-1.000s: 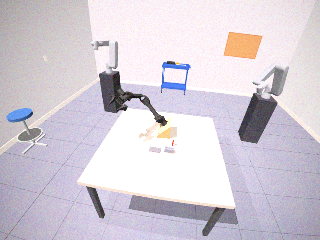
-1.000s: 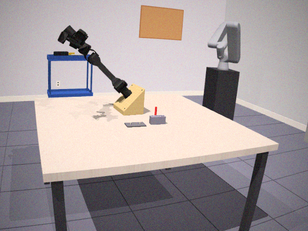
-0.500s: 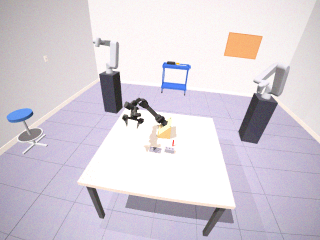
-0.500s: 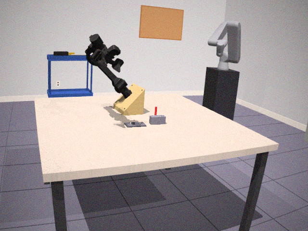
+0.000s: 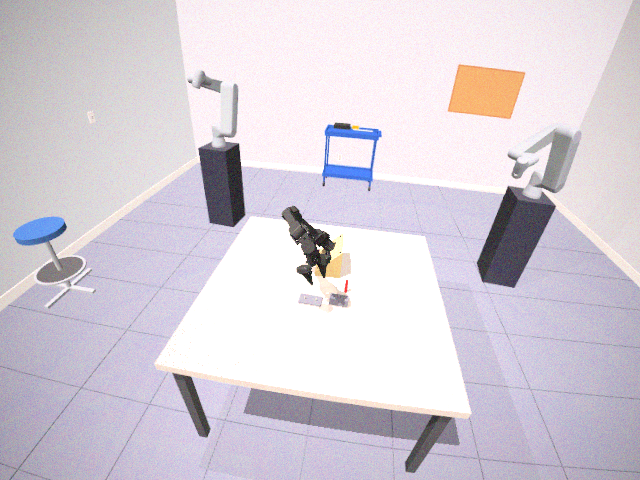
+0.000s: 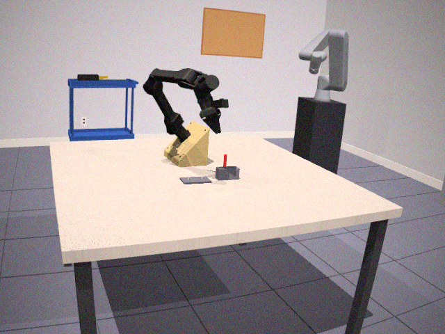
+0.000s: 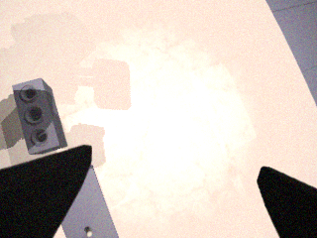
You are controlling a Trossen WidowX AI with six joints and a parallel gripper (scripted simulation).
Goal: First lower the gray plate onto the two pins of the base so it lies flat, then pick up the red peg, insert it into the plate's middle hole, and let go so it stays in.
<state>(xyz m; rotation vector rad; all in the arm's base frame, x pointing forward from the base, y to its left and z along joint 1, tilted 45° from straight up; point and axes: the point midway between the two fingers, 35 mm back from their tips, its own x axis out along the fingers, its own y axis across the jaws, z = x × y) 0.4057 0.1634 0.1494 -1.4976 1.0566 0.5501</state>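
Note:
The gray plate (image 5: pixel 338 300) (image 6: pixel 227 173) (image 7: pixel 39 116) is a thick block with three holes facing up, resting on the table. The base (image 5: pixel 310 299) (image 6: pixel 195 179) (image 7: pixel 89 198) lies flat beside it with a small gap; its two upright pins show in the top and exterior views, one in the wrist view. The red peg (image 5: pixel 346 286) (image 6: pixel 224 160) stands upright just behind the plate; its foot is hidden in the exterior view, and it is not seen in the wrist view. My gripper (image 5: pixel 317 280) (image 6: pixel 217 131) (image 7: pixel 176 165) is open and empty, pointing down well above the table, behind the plate and base.
The arm's yellow wedge mount (image 5: pixel 333 266) (image 6: pixel 197 149) stands on the table (image 5: pixel 310 351) (image 6: pixel 215 216) behind the parts. The arm's shadow falls across the plate. A blue cart (image 5: pixel 348 172) (image 6: pixel 101 133), a stool (image 5: pixel 40 230) and two gray arms on dark pedestals stand off the table.

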